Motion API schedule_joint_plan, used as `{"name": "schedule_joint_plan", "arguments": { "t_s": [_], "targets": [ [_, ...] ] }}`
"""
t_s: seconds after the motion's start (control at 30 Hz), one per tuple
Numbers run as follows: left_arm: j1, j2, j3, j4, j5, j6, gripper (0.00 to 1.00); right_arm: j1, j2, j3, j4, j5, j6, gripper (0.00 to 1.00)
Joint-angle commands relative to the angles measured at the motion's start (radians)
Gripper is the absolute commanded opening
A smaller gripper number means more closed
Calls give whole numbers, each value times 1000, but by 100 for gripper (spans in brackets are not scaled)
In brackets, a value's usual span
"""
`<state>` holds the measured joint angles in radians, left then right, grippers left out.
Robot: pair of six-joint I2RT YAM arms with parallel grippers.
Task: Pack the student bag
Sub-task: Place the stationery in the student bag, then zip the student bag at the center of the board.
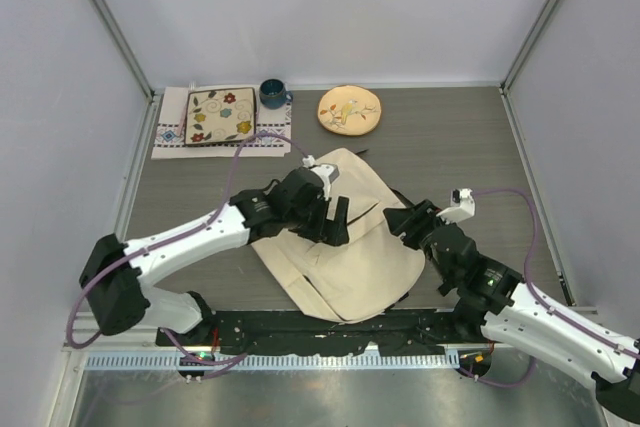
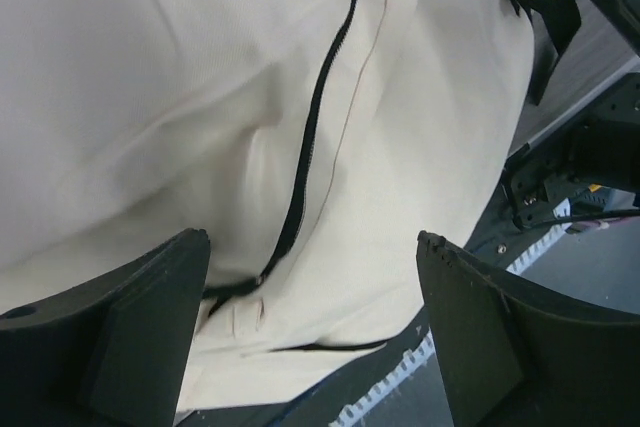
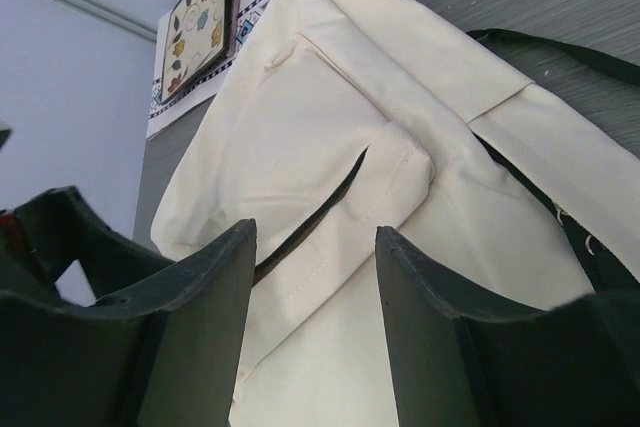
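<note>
- Student bag point(image 1: 350, 252) is laid flat at centre of table point(image 1: 450, 137)
- Left claw point(image 2: 312, 242) and right claw point(image 3: 315, 232) are seen apart, empty, over it
- Risk judged: zipper point(image 2: 310, 137) missed, loose cloth pinched, bag dragged

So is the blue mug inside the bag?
No, the blue mug stands at the back by the flowery tray, well apart from the bag.

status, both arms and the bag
Left gripper open, over the cream fabric backpack. Right gripper open at its edge, empty. Blue mug and round yellow floral plate far back, out of the way.
</note>
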<state>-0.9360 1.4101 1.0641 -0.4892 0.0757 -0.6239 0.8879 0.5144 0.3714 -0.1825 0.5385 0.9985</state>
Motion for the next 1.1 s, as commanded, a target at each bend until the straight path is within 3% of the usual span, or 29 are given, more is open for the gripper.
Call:
{"name": "schedule_joint_plan", "arguments": {
  "t_s": [0.0,0.2,0.33,0.53,0.77,1.07],
  "targets": [
    [-4,-164,-26,-21,-31,-23,88,-1,13,60,-58,41,-40,56],
    [-3,-344,-105,-124,-345,-154,94,-3,79,83,-42,-35,-81,56],
    [0,-449,-188,-173,-471,-292,96,-1,78,86,-34,-63,-89,56],
    [0,-563,-289,-233,-528,-462,100,-1,67,92,-11,-100,-116,57],
    [0,-589,-352,-261,-527,-571,99,-1,148,176,-8,-199,-216,58],
    [0,-560,-457,-86,-441,-655,100,-1,280,270,28,-385,-296,58]
  ]
}}
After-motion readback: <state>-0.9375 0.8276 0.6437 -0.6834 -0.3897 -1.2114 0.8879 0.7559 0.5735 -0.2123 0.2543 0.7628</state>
